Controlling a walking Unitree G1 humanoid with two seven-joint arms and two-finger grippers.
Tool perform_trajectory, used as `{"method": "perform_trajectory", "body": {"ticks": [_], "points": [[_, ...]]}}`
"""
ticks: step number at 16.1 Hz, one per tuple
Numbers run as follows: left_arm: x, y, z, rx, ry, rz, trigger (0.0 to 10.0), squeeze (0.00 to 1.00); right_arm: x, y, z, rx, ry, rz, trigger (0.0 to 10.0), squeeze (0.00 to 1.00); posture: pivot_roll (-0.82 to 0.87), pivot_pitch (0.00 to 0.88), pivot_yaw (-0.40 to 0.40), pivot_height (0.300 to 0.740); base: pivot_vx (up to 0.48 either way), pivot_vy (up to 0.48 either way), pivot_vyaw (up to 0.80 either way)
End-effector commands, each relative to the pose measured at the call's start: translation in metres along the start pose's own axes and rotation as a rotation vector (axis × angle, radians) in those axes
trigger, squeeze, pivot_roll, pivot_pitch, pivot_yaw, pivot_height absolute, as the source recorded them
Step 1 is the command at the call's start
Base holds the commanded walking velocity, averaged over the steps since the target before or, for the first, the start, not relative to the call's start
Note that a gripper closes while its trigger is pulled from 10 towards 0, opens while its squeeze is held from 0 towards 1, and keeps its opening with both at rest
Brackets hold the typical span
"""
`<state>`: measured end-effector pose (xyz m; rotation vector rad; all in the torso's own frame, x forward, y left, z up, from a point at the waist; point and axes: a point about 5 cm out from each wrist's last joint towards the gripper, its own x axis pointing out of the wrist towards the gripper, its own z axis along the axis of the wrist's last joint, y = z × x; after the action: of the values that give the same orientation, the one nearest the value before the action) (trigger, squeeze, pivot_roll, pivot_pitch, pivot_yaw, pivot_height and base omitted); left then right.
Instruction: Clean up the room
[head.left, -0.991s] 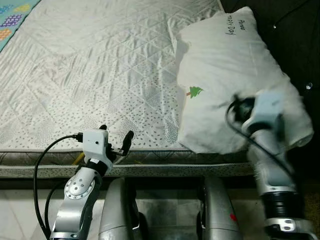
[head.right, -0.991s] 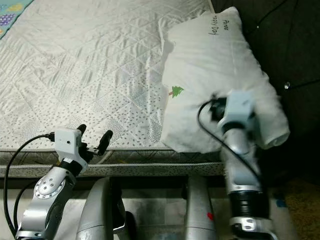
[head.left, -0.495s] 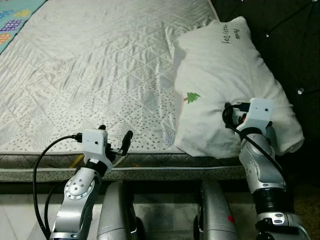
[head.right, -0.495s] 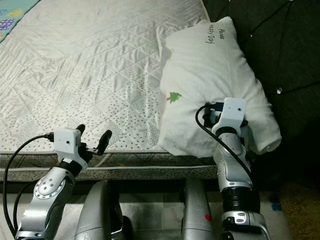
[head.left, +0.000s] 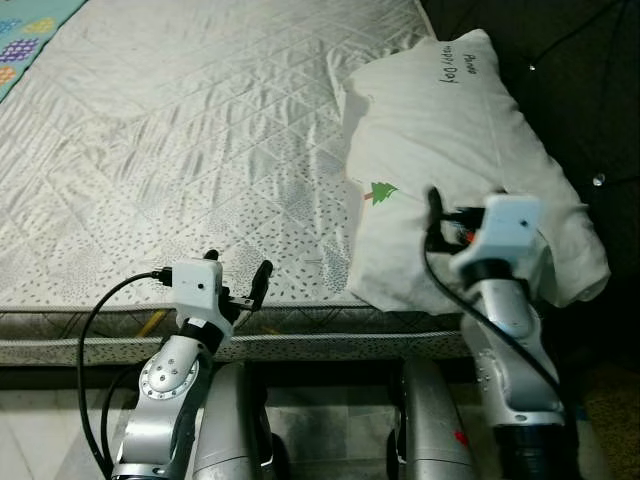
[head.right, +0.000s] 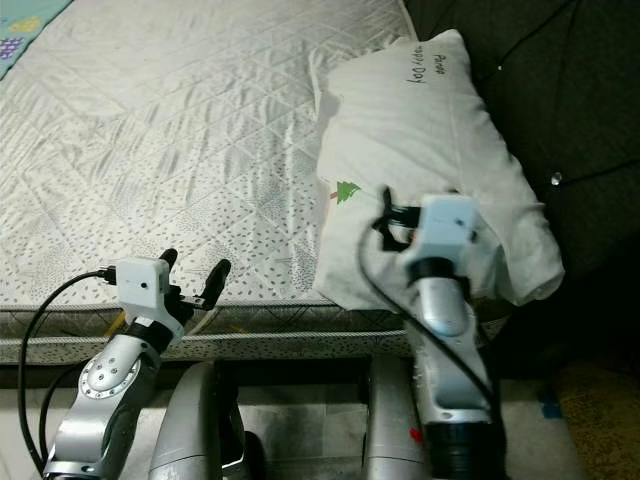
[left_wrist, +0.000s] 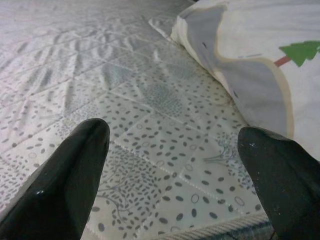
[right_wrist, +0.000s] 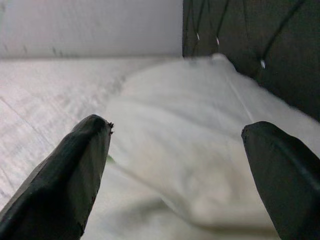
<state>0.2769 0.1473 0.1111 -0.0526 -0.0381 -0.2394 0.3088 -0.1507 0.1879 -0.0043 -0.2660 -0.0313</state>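
From the left eye I see the bed stretched out ahead of me, its quilted cover bare except for a coloured, patterned cloth at the far left and the white pillow lying along the side next to the dark headboard. My left gripper sits low at the near edge of the mattress with its fingers spread wide and nothing between them; I judge it is simply parked there. My right gripper is raised over the near end of the pillow, just beyond the small green tree print.

The right eye shows the same layout: the pillow's near corner hangs a little past the mattress edge, which I take to be why it needs straightening as part of tidying up.

In the left wrist view, both black fingers stand far apart over the dotted mattress cover, and the pillow lies beyond the further finger, well clear of them.

In the right wrist view, the fingers are also wide, and the pillow fills the space ahead between them, not touched as far as I can tell. I reckon I am drawing this gripper up and away from the pillow.
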Motion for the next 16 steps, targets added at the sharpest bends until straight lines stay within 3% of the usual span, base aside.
{"method": "perform_trajectory", "body": {"ticks": [1, 3, 6, 16], "points": [[-0.002, 0.004, -0.004, 0.008, 0.014, 0.019, 10.0, 0.0, -0.003, 0.001, 0.003, 0.011, 0.0, -0.012, 10.0, 0.0, -0.06, 0.15, 0.083, 0.546, 0.0, 0.0, 0.0], [-0.001, -0.001, -0.005, -0.001, 0.012, 0.01, 10.0, 0.0, -0.002, 0.007, 0.004, 0.086, 0.011, 0.014, 10.0, 0.0, -0.06, 0.151, 0.08, 0.546, 0.0, 0.0, 0.0], [-0.001, -0.001, -0.006, -0.004, 0.015, 0.007, 10.0, 0.0, 0.005, 0.013, 0.013, 0.114, -0.009, 0.041, 10.0, 0.0, -0.05, 0.151, 0.077, 0.566, 0.0, 0.0, -0.29], [0.001, -0.001, -0.005, 0.006, 0.007, 0.008, 10.0, 0.0, 0.002, 0.013, 0.011, 0.097, 0.013, 0.063, 10.0, 0.0, -0.05, 0.138, 0.078, 0.649, 0.0, 0.0, -0.45]]}}
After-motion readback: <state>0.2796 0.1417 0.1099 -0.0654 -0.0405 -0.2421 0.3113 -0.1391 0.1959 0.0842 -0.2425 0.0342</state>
